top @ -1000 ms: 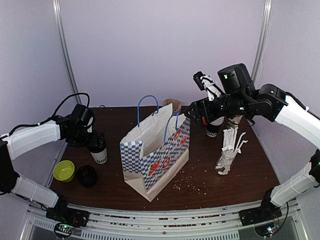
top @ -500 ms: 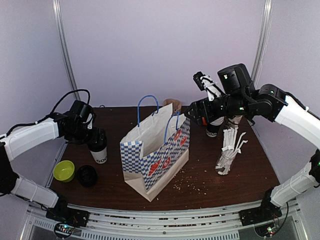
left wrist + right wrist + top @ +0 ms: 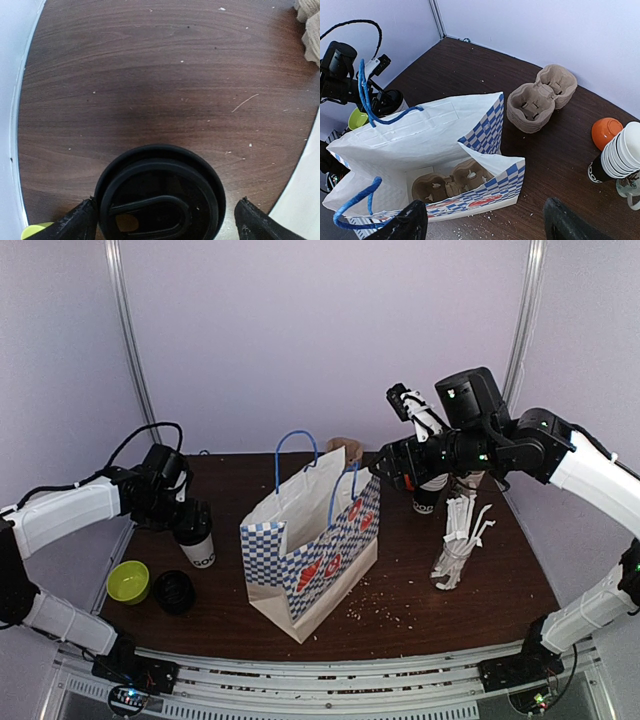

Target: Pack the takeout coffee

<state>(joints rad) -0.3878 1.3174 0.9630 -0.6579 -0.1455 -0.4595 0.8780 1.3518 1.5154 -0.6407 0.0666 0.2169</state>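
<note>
While the left claw (image 3: 165, 220) gapes astride one cup (image 3: 160, 167) (right claw (image 3: 485, 222) open too), one tray (image 3: 452, 186) lies bagged, another tray (image 3: 540, 97) outside.

Left gripper (image 3: 190, 523) apparently straddles the upright cup (image 3: 201, 552).

Dark letters on cup (image 3: 201, 548), apparently reading 'GOO'.

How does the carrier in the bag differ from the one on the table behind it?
The bag carrier lies on the floor of the bag; the table carrier sits on the table beyond it. The bag carrier is partly hidden by the bag's front wall; the table carrier shows whole. The table carrier looks thicker, perhaps a stack; the bag carrier looks single. Both are brown pulp, two-holed and empty.
</note>
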